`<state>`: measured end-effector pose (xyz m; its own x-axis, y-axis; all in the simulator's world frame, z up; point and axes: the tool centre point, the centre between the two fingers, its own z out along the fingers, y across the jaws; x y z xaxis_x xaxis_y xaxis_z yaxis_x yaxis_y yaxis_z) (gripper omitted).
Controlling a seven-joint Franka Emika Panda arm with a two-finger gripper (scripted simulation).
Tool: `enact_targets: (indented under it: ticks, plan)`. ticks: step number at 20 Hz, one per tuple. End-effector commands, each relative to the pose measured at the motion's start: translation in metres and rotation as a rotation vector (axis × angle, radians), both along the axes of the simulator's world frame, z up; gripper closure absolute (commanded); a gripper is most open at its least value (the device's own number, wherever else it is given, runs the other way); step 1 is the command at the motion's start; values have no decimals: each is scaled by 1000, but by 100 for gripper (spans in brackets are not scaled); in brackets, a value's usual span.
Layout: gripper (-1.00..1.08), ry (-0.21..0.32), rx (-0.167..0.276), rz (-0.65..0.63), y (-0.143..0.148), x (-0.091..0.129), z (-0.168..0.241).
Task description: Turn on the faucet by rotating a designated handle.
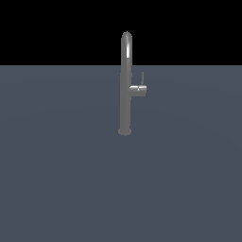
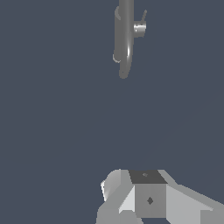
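Note:
The faucet [image 1: 125,71] is a tall slim grey pipe with an arched top, standing upright on a small round base flange [image 1: 125,131]. A short stub [image 1: 138,90] sticks out toward the exterior view's right. The handle [image 1: 142,78], a thin grey rod, points straight up from the stub's end. The wrist view shows the faucet [image 2: 125,39] from above, with the handle [image 2: 143,16] beside it. Only in the wrist view does my gripper [image 2: 146,177] appear, as grey blocky parts well away from the faucet. Its fingers merge into one shape, and nothing shows between them. It does not appear in the exterior view.
A flat blue-grey surface [image 1: 56,165] carries the faucet and spreads out on all sides of it. Black background lies behind it.

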<state>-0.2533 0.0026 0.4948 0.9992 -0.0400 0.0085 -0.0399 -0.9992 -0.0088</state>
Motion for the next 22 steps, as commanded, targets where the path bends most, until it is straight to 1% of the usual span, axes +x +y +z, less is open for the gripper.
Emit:
enact_targets:
  ticks: [1,7,12,17,22]
  plan:
    - [108,0,0,0,0,0,0]
    - [108,11,12,-12,1,5,0]
    - [108,39,40,-39,2,16,1]
    - [108,83,87,-84,4,35,1]
    - [108,145,152,-148,5,61,0]
